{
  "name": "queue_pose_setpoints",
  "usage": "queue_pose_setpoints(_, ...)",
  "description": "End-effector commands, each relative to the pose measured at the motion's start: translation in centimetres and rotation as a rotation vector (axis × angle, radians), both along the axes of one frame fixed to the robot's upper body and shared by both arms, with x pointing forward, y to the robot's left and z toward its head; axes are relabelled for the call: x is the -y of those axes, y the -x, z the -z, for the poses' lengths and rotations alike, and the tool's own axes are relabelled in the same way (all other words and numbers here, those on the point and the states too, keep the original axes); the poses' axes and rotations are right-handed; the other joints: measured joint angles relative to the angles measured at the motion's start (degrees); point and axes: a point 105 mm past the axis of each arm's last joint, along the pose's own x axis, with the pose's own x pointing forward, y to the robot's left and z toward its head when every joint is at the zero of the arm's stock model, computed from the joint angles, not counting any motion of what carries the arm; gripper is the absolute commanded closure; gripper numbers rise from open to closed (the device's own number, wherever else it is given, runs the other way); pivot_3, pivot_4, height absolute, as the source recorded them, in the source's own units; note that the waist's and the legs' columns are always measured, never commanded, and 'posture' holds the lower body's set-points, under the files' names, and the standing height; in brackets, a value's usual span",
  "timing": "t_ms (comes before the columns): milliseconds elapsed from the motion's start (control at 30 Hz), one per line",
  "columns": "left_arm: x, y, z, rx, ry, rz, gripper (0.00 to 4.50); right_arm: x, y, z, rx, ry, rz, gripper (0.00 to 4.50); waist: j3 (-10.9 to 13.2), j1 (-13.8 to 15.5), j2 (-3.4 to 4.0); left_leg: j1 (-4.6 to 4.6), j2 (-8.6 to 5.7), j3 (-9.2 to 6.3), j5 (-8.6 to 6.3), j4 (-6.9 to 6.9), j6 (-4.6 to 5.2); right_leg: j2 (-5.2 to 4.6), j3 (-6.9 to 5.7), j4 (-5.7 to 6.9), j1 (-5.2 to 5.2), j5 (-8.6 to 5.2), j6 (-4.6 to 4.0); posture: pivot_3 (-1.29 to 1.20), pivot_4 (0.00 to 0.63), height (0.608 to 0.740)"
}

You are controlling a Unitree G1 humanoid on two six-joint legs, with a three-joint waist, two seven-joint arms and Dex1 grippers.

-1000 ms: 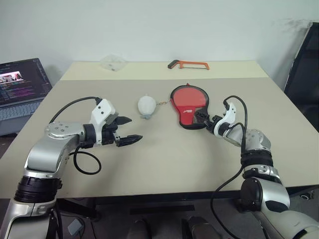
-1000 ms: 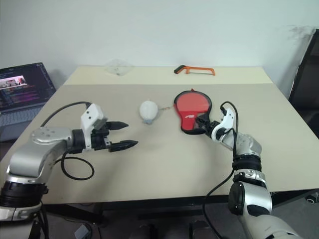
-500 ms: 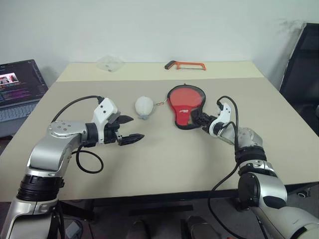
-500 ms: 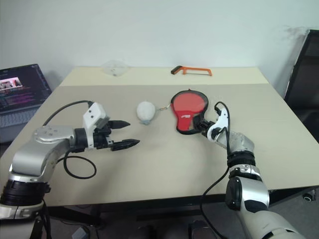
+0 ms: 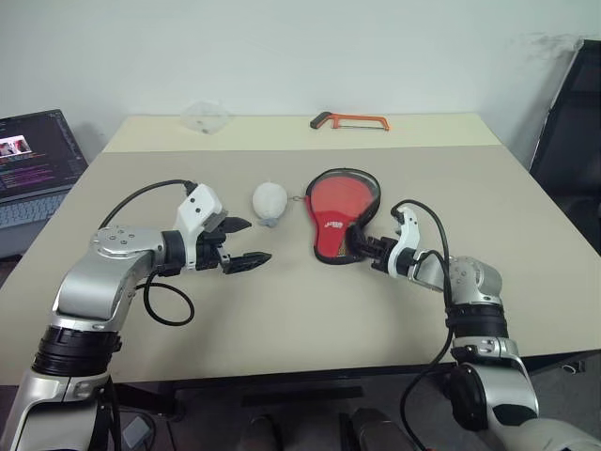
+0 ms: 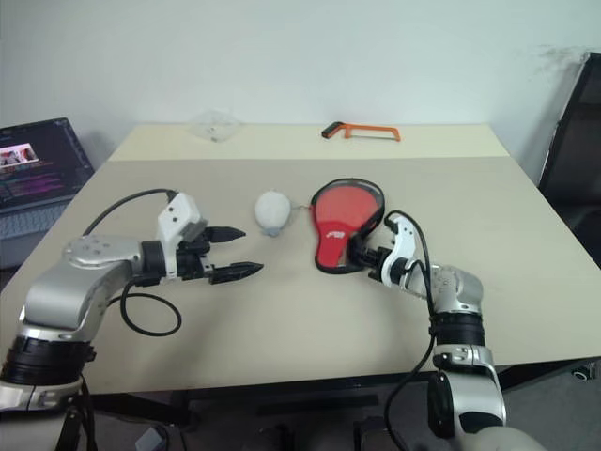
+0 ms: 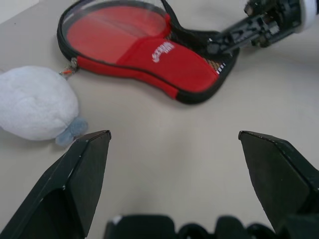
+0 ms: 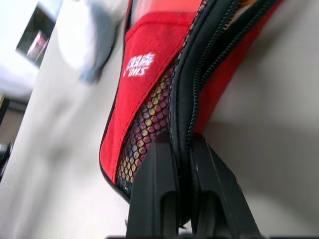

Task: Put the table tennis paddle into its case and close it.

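Beige bench under a white wall, with a laptop off its left edge, screen lit. Left tool hovers above the bench with its two black fingers spread wide, holding nothing. Just beyond it lies a small white plush toy, joined by a short chain to the round end of the case. That case lies flat near the bench's middle — red side up, white lettering and mesh pocket toward the narrow end, black edging around it; the round part has a clear window, and a red surface shows inside, though whether it is the paddle I cannot tell. Right tool has its fingers pressed together on the black zip edge at the case's narrow end — the right wrist view shows them pinching it. Far back lie an orange hacksaw and a clear plastic bag.
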Motion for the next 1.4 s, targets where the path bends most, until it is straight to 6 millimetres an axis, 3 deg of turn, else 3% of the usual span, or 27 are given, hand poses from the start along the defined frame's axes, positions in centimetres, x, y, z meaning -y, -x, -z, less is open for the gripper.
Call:
queue_pose_setpoints(33,0.0,0.0,-1.2,0.044,-0.019,0.015,0.0,-1.9,3.1,1.2,-0.081,-0.023,-0.152,4.48,0.0,0.05,-0.01,-0.01,0.0,0.01,0.0,0.0,0.0,-0.01,0.0,-0.01,0.0,0.0,0.0,0.0,0.15,0.74)
queue_pose_setpoints(533,-0.3,-0.2,-1.2,0.029,-0.04,0.027,0.0,-3.2,12.5,2.9,-0.177,0.012,-0.37,4.48,-0.16,0.73,-0.26,0.0,0.0,-0.03,-0.01,0.0,-0.01,-0.03,-0.06,-0.03,0.01,-0.05,-0.02,0.0,0.15,0.74)
queue_pose_setpoints(1233,-0.5,-0.3,-1.4,0.027,-0.059,0.041,0.0,-1.2,15.9,4.3,-0.219,0.023,-0.377,4.48,-0.36,1.68,-0.59,-0.02,-0.01,-0.03,-0.01,0.0,-0.02,-0.05,-0.09,-0.08,0.03,-0.1,-0.03,0.0,0.15,0.74)
queue_pose_setpoints(1400,-0.2,-0.3,-1.3,0.025,-0.06,0.053,0.0,-1.2,15.9,4.5,-0.228,0.028,-0.364,4.48,-0.41,1.68,-0.66,-0.01,0.0,-0.05,-0.01,0.01,-0.02,-0.05,-0.1,-0.07,0.03,-0.1,-0.03,0.0,0.15,0.74)
